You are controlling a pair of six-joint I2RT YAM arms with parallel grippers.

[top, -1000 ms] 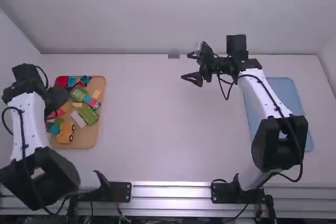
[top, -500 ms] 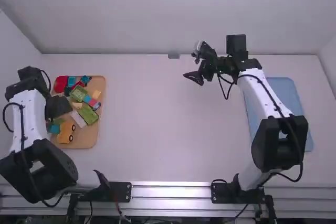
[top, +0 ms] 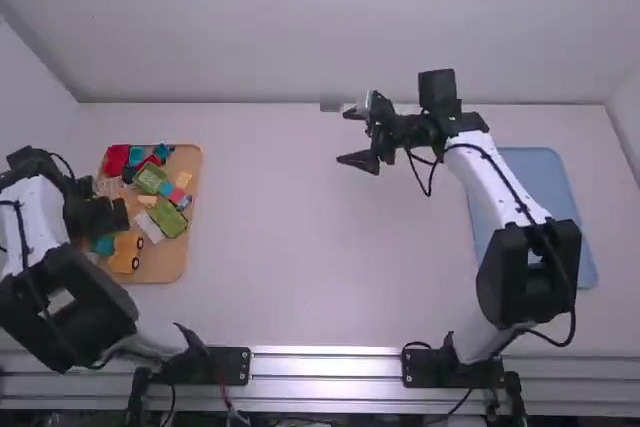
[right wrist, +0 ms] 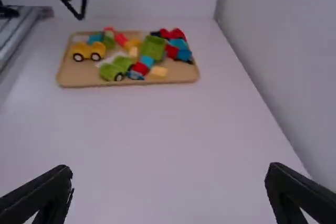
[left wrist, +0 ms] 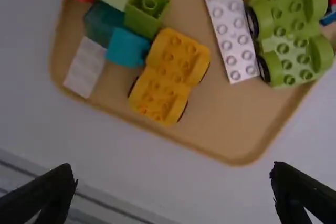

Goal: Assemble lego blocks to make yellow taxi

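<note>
Two grippers, the left gripper [left wrist: 173, 169] and right gripper [top: 345, 137], have open, empty fingers. Fetching the yellow car base [left wrist: 168, 77] from the tray [left wrist: 226, 135] seems next; the left should centre over it, then lower. Since the earlier frame, both arms have shifted leftward.

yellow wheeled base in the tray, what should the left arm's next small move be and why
Probably ease the left tool over the yellow wheeled base and line up: its fingers stand apart and hold nothing, and the base lies studs up in the tray, a likely start for a taxi. The teal block close beside it suggests aligning carefully.
</note>
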